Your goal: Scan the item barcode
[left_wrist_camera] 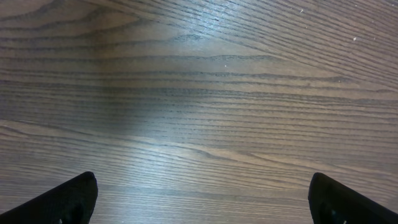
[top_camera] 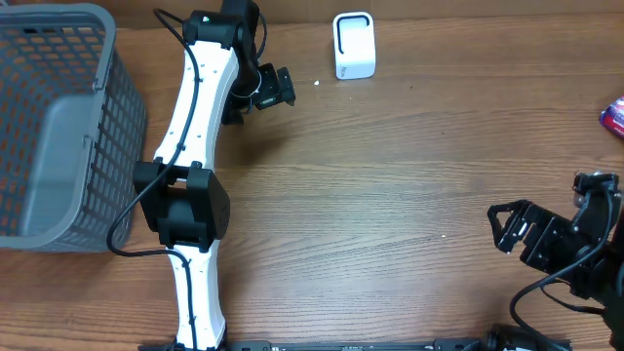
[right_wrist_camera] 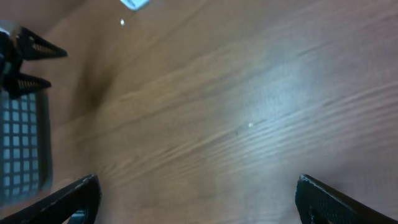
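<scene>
Both pairs of jaws stand wide apart, holding nothing. Nearest, the right gripper [top_camera: 500,229] hangs at 4 o'clock over the table [top_camera: 390,185]. The item [top_camera: 614,118] lies at 3 o'clock, cut off by the edge. The basket [top_camera: 122,127] is at 9, the left gripper [top_camera: 288,86] at 11, and the scanner [top_camera: 354,45] at 12, farthest.
</scene>
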